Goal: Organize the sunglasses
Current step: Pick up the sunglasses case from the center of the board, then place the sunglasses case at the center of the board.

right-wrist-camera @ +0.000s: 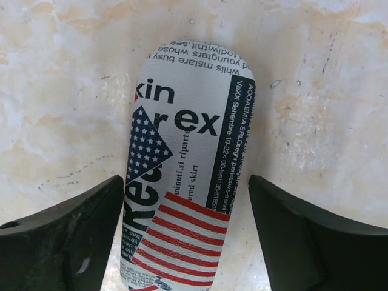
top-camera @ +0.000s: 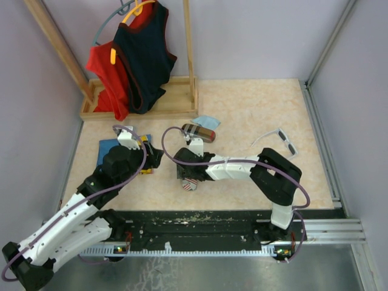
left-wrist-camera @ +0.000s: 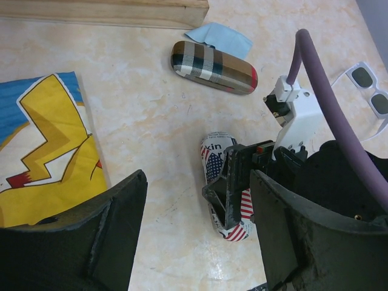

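Two robot arms reach out from the near edge of a marbled worktop (top-camera: 254, 103). The right pincer (right-wrist-camera: 185, 182) stands released, one finger on each side of a flag-print case (right-wrist-camera: 188, 170) that lies flat on the worktop; gaps show on both sides between fingers and case. Just left of the case, the left pincer (left-wrist-camera: 197, 182) is also spread wide and holds nothing. Left of the case lies a blue and yellow cartoon-print piece (left-wrist-camera: 42, 163), partly under the left arm. The white sunglasses (top-camera: 280, 140) rest on the worktop well to the right of the case and a little farther back, arms unfolded, untouched by either pincer. Beyond the case lies a plaid case (left-wrist-camera: 212, 66), closed, with a light-blue cloth (left-wrist-camera: 221, 37) touching its far side. Farthest from the case, at the back wall, a wooden rack (top-camera: 145, 103) carries a red garment (top-camera: 106, 76) and a navy one (top-camera: 145, 54) on hangers.
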Controlling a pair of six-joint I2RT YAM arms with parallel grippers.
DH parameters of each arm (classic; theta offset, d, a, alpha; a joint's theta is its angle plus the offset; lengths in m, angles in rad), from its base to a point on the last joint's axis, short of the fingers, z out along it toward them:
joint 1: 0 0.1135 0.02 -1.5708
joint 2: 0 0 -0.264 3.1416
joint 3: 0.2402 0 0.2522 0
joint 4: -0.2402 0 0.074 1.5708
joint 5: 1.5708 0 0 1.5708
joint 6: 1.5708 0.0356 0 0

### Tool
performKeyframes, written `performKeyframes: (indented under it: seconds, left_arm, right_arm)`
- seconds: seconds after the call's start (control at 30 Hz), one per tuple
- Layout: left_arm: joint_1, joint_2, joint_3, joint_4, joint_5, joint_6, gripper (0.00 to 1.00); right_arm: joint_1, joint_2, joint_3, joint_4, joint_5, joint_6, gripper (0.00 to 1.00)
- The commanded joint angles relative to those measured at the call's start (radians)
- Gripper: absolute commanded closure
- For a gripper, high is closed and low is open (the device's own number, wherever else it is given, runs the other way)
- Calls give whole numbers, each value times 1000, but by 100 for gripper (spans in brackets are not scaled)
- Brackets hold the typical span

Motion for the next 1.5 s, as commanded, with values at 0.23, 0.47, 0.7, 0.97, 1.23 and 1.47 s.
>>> performKeyframes:
  seconds: [0.23,0.47,0.7,0.97,1.23,1.47]
  left_arm:
    - [0,-6,-12,0,4,-10,26]
    - [0,5,-39,27,30,-28,26]
    - [0,41,-44,67,82,-24,26]
    - [0,28,-36,59,102,-27,26]
    - [0,30,-49,48,96,-35,26]
    - [0,48,-38,44,81,-35,26]
  right_arm:
    - [17,-64,31,-39,88,-29,64]
    - [-136,-346,-142,26,79,-158,70]
    - [-434,-388,-76,31,-55,-484,70]
    - [-650,-106,154,58,-203,-659,68]
    - [-713,125,330,19,-236,-713,64]
    - [-719,198,369,0,-247,-721,47]
